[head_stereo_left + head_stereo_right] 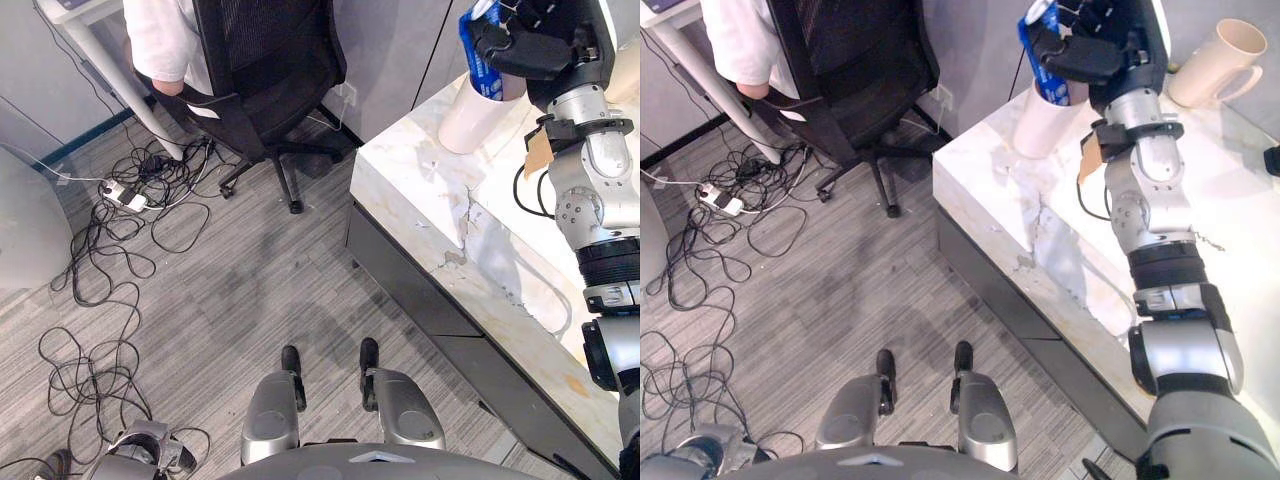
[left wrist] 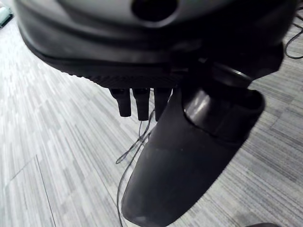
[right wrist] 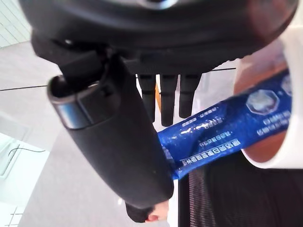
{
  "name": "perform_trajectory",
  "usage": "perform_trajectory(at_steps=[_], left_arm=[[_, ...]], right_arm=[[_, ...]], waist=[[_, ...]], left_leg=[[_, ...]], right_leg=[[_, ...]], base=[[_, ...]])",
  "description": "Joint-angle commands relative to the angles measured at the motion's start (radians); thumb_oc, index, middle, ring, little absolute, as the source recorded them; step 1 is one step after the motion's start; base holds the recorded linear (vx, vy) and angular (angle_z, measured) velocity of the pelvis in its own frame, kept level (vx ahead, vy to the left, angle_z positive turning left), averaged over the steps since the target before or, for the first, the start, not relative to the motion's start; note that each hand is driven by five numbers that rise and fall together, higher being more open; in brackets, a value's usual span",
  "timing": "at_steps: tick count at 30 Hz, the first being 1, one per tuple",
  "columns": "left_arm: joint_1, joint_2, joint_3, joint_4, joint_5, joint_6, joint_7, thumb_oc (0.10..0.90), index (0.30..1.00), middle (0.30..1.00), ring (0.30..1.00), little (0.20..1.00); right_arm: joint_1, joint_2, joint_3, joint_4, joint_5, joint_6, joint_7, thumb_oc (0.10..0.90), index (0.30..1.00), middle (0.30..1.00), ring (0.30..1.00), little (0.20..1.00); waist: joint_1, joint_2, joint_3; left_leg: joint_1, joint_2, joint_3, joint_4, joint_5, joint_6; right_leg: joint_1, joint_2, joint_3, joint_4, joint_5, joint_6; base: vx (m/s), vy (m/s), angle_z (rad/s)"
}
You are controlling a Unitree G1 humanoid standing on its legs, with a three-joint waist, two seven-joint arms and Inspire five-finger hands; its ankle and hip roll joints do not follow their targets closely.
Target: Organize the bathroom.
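My right hand (image 1: pixel 1095 50) pinches the blue toothpaste tube (image 3: pixel 222 137), its lower end already inside the white cup (image 1: pixel 1045 125) on the marble desk (image 1: pixel 1020 215). Releasing remains, I judge. My left hand (image 2: pixel 142 101) hangs relaxed over the floor.

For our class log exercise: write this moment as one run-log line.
right hand: pinching blue toothpaste tube standing in white cylindrical cup | cup: on white marble counter | left hand: idle above floor
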Motion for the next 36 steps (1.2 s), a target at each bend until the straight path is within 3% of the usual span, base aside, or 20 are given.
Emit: perform_trajectory(at_steps=[1, 19, 36], left_arm=[[0.089, 0.050, -0.064, 0.071, 0.007, 0.030, 0.016, 0.800, 0.900, 0.900, 0.900, 0.900], [0.092, 0.028, -0.055, 0.092, 0.014, 0.033, 0.022, 0.800, 0.900, 0.900, 0.900, 0.900], [0.096, 0.010, -0.046, 0.106, 0.046, 0.057, 0.012, 0.800, 0.900, 0.900, 0.900, 0.900]], right_arm=[[-0.051, 0.000, -0.093, -0.174, 0.060, -0.073, 0.021, 0.800, 0.900, 0.900, 0.900, 0.900], [0.036, 0.011, -0.127, -0.198, 0.026, -0.004, 0.046, 0.800, 0.900, 0.900, 0.900, 0.900], [0.142, 0.001, -0.166, -0.219, 0.020, 0.055, 0.116, 0.800, 0.900, 0.900, 0.900, 0.900]], waist=[[0.013, -0.013, -0.108], [-0.013, -0.025, -0.120], [-0.040, -0.055, -0.154]], left_leg=[[0.005, 0.153, -0.071, 0.041, 0.081, -0.090], [0.026, 0.147, -0.056, 0.037, 0.064, -0.084], [0.067, 0.135, -0.030, 0.033, 0.036, -0.073]], right_leg=[[0.000, -0.008, 0.073, -0.053, -0.005, 0.083], [0.010, -0.001, 0.103, -0.061, -0.005, 0.082], [0.048, 0.008, 0.140, -0.081, -0.007, 0.084]], base=[[0.00, 0.000, 0.00], [0.00, 0.002, -0.01], [0.02, 0.013, -0.04]])
